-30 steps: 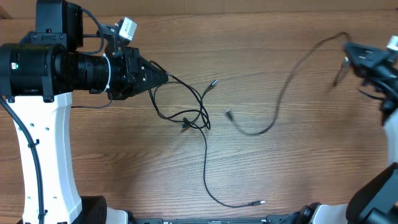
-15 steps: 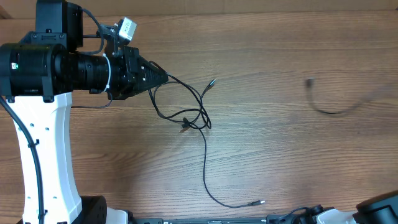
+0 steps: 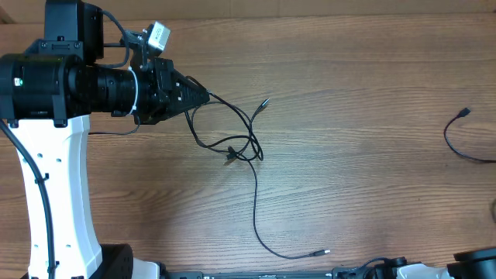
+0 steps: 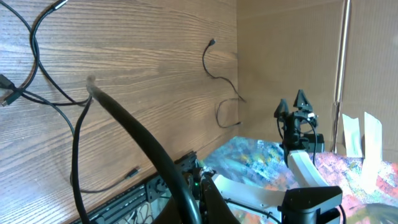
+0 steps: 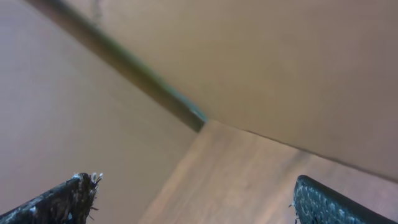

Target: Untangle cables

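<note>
Thin black cables (image 3: 236,147) lie knotted in a small tangle left of the table's middle. My left gripper (image 3: 203,96) is shut on one strand at the tangle's upper left. From the tangle one cord runs up to a plug (image 3: 265,102), and another trails down to a silvery tip (image 3: 319,253). In the left wrist view the held cord (image 4: 137,140) rises from the jaws toward the tangle (image 4: 18,93). A separate cable (image 3: 463,146) lies loose at the table's right edge. My right gripper (image 5: 196,186) is open and holds nothing; it is out of the overhead view.
The white left arm column (image 3: 54,194) stands at the left edge. Cardboard walls (image 4: 292,50) border the table's far sides. The right arm (image 4: 301,143) stands off the table's corner in the left wrist view.
The right gripper opened and left the overhead view. The cable it held now lies loose at the table's right edge. The left gripper and tangle have not moved.
</note>
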